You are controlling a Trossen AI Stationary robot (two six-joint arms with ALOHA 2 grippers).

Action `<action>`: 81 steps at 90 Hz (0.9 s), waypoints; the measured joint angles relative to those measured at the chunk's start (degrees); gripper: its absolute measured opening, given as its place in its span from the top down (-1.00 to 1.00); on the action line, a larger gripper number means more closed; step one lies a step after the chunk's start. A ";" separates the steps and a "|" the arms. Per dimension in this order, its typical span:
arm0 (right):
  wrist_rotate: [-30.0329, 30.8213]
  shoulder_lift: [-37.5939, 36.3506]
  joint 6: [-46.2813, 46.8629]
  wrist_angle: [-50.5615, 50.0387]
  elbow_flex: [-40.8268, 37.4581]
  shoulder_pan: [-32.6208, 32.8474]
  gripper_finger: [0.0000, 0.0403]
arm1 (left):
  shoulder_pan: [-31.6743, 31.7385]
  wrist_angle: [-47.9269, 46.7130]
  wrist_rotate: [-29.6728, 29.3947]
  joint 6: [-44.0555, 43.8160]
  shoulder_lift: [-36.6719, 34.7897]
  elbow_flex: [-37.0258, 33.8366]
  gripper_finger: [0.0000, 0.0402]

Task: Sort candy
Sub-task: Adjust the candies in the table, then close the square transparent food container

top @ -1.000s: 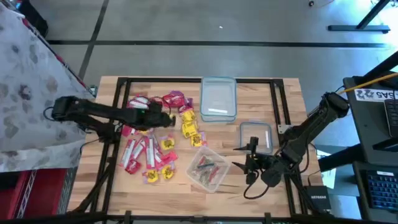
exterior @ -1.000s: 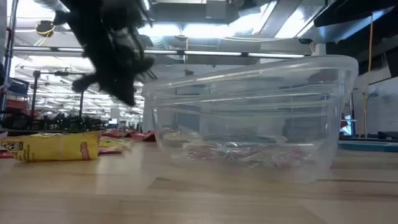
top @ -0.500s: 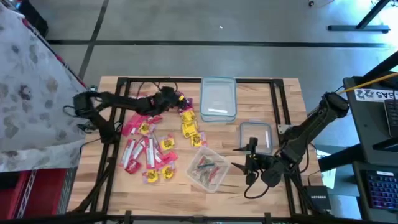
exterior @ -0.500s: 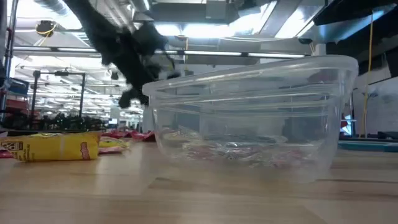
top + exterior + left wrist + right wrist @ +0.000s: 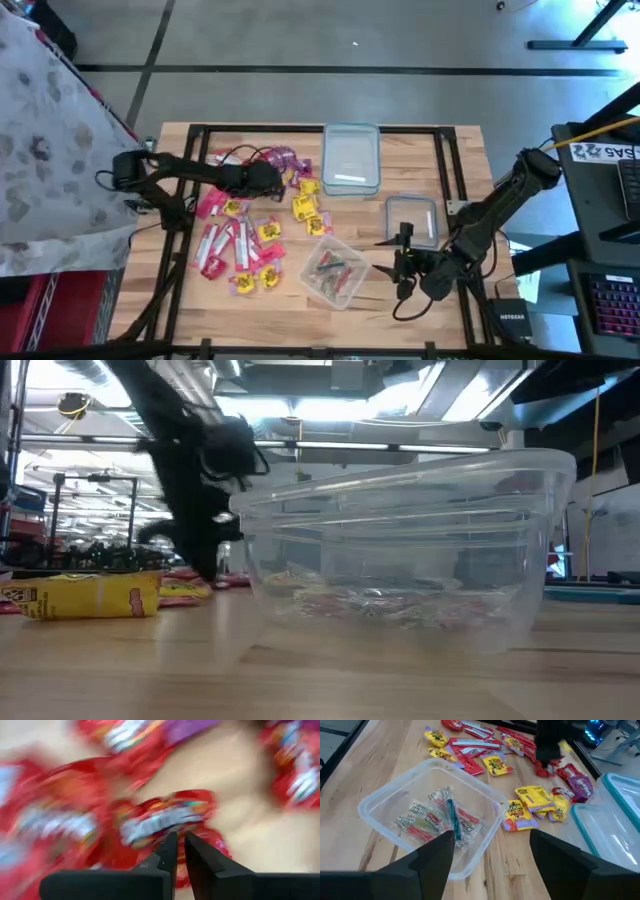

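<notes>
The candy (image 5: 250, 225) lies spread over the table's left half as red, yellow and a few magenta packets. My left gripper (image 5: 268, 180) is low over the far part of the pile. Its fingers are shut, with only a thin slit between them (image 5: 180, 839), right over a red packet (image 5: 165, 817). My right gripper (image 5: 400, 265) waits open near the front right, beside a clear tub (image 5: 335, 270) that holds several sweets (image 5: 437, 822). My left gripper comes down slanting from the table's left, its shut fingertips (image 5: 171, 840) over the middle of a red packet that lies flat on the table. The view is blurred and I cannot tell whether they touch it.
A clear container with a teal rim (image 5: 351, 158) stands at the far middle, and a smaller clear one (image 5: 412, 218) sits right of centre. Black frame rails (image 5: 190, 190) cross the table. A yellow packet (image 5: 85, 595) lies near the front.
My left gripper swung toward the table's far edge, then came back a little toward the near edge and dropped low onto the pile of red packets. The right arm has kept still.
</notes>
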 joint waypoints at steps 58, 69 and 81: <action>-2.07 0.02 -4.20 -0.89 0.00 0.07 -0.23 | -35.90 40.15 -21.46 26.01 -8.89 0.11 0.92; -7.60 -0.40 -9.56 -5.36 1.93 0.04 -0.23 | -43.22 39.73 -28.26 23.29 -6.72 0.11 0.92; -16.04 -0.44 -8.54 -15.04 4.02 0.04 -0.23 | -47.83 39.76 -33.48 17.45 -3.97 0.11 0.92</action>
